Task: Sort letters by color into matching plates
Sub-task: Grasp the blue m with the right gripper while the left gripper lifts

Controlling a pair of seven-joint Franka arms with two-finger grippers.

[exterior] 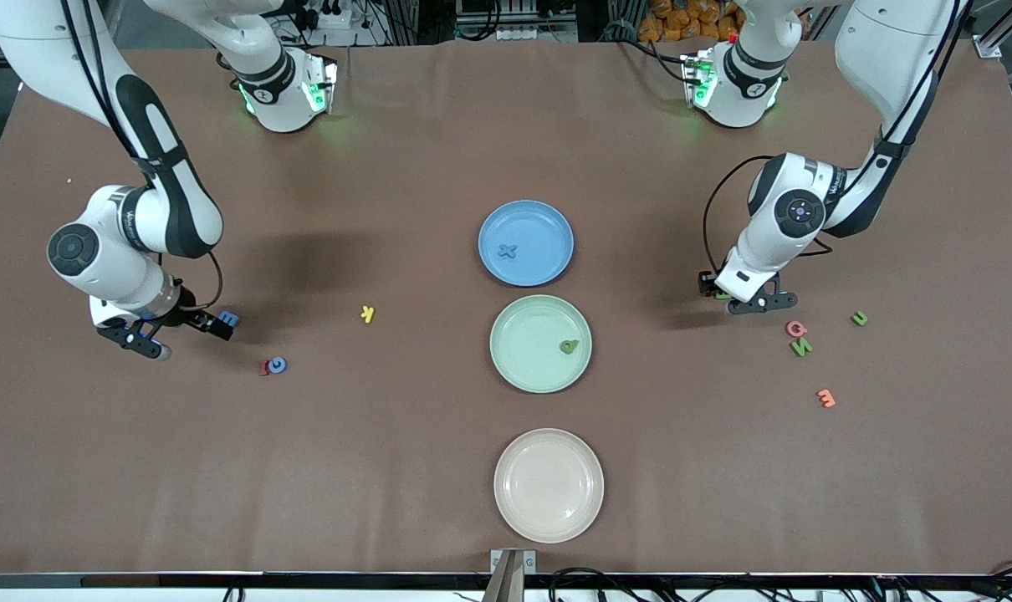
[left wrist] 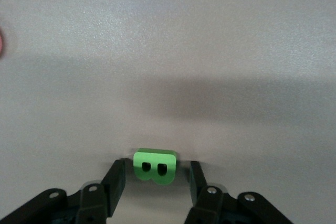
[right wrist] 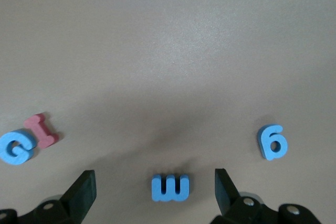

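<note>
My left gripper (exterior: 736, 297) is low over the table at the left arm's end. It stands open around a green letter B (left wrist: 154, 166), with a gap on each side between the letter and the fingers (left wrist: 114, 182). My right gripper (right wrist: 155, 192) is open wide at the right arm's end, and a blue letter E (right wrist: 170, 188) lies between its jaws, untouched. A blue 6 (right wrist: 272, 142) and a blue G (right wrist: 16, 148) lie close by. The blue plate (exterior: 548, 230) holds a blue X (exterior: 507, 250). The green plate (exterior: 523, 334) holds one green letter (exterior: 568, 345).
A cream plate (exterior: 548, 485) sits nearest the front camera. A yellow letter (exterior: 368, 313) and a red I (exterior: 264, 367) lie toward the right arm's end. Beside the left gripper lie a pink G (exterior: 796, 329), a green N (exterior: 801, 347), another green letter (exterior: 859, 318) and an orange letter (exterior: 825, 398).
</note>
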